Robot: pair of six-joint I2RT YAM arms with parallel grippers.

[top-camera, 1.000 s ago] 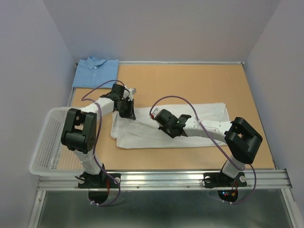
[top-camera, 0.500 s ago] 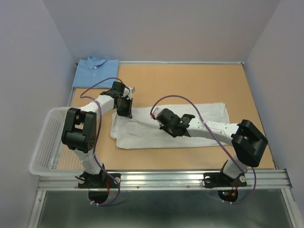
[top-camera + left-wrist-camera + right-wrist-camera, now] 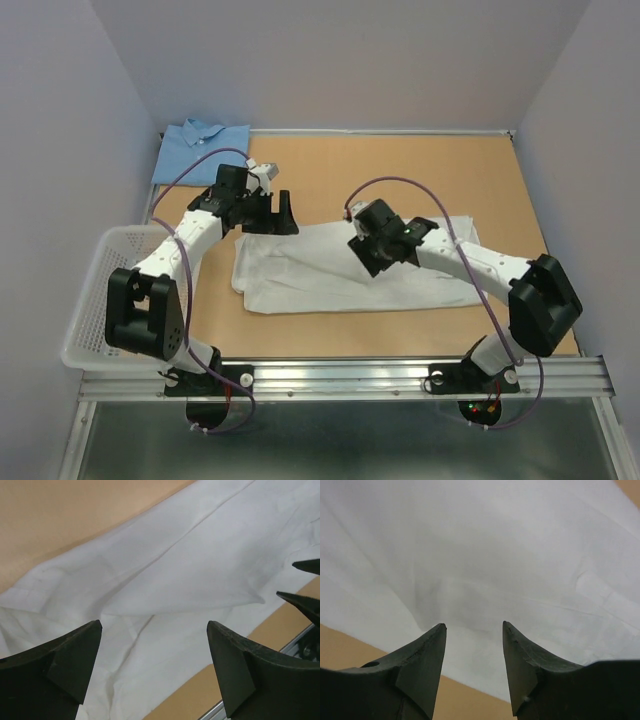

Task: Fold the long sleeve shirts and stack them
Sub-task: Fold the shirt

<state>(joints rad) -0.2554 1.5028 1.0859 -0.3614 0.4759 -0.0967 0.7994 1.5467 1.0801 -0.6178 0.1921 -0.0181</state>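
The white long sleeve shirt (image 3: 300,275) lies flat across the middle of the table as a long band. In the left wrist view the white shirt (image 3: 190,565) shows a folded layer with creases. My left gripper (image 3: 283,215) hovers over its far left end, and the left gripper (image 3: 154,625) is open wide with nothing in it. My right gripper (image 3: 372,260) hangs above the shirt's middle. In its own view the right gripper (image 3: 474,625) is open and empty over the white shirt (image 3: 485,545). The light blue shirt (image 3: 200,150) lies folded at the back left corner.
A white mesh basket (image 3: 100,290) hangs off the table's left edge beside the left arm. The tan table (image 3: 400,170) is walled in at the back and both sides. A metal rail (image 3: 350,380) runs along the near edge.
Both grippers have opened and let go of the white shirt. They have lifted. The cloth now lies settled.
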